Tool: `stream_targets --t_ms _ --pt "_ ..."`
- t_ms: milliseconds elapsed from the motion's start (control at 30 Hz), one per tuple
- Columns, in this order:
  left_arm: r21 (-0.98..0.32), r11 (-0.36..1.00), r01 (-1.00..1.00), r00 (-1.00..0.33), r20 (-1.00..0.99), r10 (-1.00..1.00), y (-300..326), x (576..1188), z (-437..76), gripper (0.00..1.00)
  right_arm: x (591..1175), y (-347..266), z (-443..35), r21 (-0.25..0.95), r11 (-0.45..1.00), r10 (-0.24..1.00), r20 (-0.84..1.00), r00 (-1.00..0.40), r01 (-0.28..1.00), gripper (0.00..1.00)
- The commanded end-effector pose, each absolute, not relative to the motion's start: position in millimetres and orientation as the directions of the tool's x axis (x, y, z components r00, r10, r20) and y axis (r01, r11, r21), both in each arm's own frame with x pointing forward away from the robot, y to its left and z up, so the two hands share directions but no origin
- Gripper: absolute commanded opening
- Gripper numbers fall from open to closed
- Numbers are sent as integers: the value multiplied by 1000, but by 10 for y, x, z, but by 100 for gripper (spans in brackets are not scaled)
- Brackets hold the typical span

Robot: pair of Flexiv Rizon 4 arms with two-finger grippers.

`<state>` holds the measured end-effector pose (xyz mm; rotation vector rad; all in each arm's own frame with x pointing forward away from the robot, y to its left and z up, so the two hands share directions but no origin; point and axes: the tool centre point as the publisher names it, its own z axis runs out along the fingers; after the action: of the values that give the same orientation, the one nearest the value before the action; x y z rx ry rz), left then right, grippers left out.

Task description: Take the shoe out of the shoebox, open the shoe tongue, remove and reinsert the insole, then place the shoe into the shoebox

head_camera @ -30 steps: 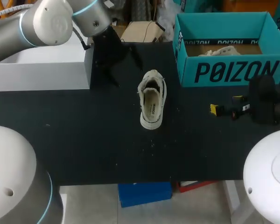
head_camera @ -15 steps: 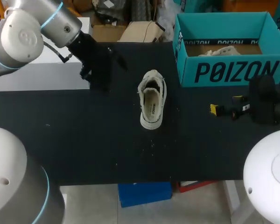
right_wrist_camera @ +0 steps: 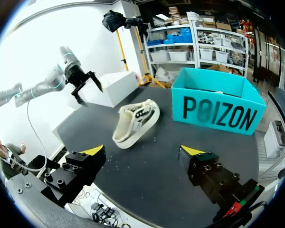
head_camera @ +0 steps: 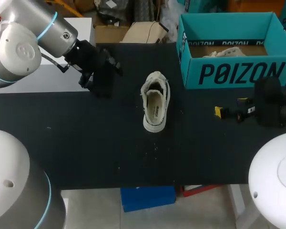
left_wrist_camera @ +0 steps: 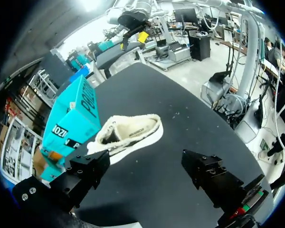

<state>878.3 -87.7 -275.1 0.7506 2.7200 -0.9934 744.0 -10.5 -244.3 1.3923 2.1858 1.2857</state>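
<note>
1. One white shoe (head_camera: pixel 155 101) stands on its sole near the middle of the black table (head_camera: pixel 109 148), its opening facing up and the insole showing inside.
2. Right of it, in the upper right of the frame, sits the teal shoebox (head_camera: pixel 229 74), lid off, well apart from the shoe; something pale lies inside, too hidden to tell what.
3. Coming in from the upper left, the left gripper (head_camera: pixel 102 76) hangs over the table left of the shoe, beside a white box (head_camera: pixel 38 76). The left wrist view shows its fingers spread wide with nothing between them, and the shoe lies ahead of it.
4. At the right edge, below the shoebox, the right gripper (head_camera: pixel 231 107) hangs well above the table. Its yellow-tipped fingers (right_wrist_camera: pixel 96 150) are also spread and grasp nothing.
</note>
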Motion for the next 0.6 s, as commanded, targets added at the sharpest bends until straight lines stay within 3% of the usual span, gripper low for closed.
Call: stream_targets --t_ms 33,267,600 --pt "-579 721 381 -925 -228 305 -749 8744 -2698 100 7444 -111 -2435 776 157 824 237 -514 611 100" --pt "-616 742 263 -965 -168 202 -502 8639 -2822 100 7444 -111 -2435 776 157 824 237 -514 611 100" --pt "-616 742 263 -965 -168 202 -502 8639 -2822 100 7444 -111 -2435 776 157 824 237 -514 611 100"
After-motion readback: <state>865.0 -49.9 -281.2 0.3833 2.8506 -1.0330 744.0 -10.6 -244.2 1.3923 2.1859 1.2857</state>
